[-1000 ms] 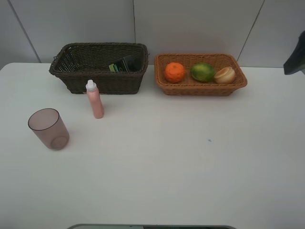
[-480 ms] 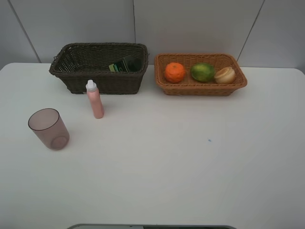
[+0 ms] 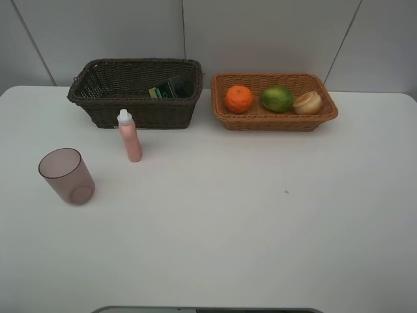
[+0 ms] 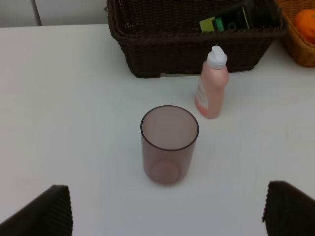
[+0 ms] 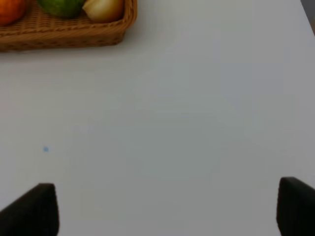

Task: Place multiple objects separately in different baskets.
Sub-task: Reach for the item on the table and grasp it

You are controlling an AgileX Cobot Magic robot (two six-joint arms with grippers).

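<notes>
both left tool and right tool gape empty above the wide white table.

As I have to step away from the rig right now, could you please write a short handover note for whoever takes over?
Left end effector open, empty, facing the pink cup. Right end effector open, empty, over the table.
Done: orange, green fruit and yellowish fruit in the orange-tan basket; dark green bottle in the dark brown basket.
Left: pink bottle and the cup, both upright on the table outside the baskets; likely for the dark brown basket.
</notes>
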